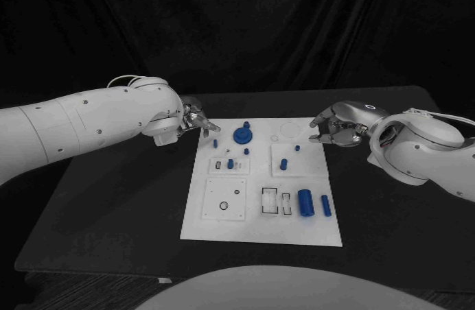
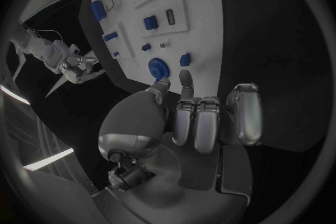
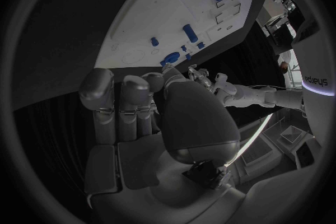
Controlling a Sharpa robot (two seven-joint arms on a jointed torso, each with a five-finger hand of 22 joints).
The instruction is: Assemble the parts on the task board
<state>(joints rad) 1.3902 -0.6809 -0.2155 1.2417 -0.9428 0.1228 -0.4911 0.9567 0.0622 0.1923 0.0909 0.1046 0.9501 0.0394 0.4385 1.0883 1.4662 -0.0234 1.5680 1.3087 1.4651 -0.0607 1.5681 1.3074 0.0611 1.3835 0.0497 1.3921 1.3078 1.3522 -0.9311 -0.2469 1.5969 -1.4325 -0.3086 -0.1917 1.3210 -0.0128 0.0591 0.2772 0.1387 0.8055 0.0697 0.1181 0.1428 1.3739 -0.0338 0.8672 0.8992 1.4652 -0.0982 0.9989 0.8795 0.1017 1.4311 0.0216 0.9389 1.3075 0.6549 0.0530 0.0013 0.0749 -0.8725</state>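
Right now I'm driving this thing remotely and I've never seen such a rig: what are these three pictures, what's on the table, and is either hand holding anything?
You are looking at a robot with two white arms, each ending in a silver many-fingered hand. The head view comes from a camera on its head, looking down at a black table. The two round pictures come from fisheye cameras at the wrists, each looking out past that arm's own hand.

In the middle of the table lies the white task board. On it are small blue parts: a round knob-like piece near the far edge, a few small pegs around the middle, and two larger cylinders lying near the right edge.

The left hand hovers by the board's far left corner, the right hand by its far right corner. Neither appears to hold anything; both have their fingers curled in.
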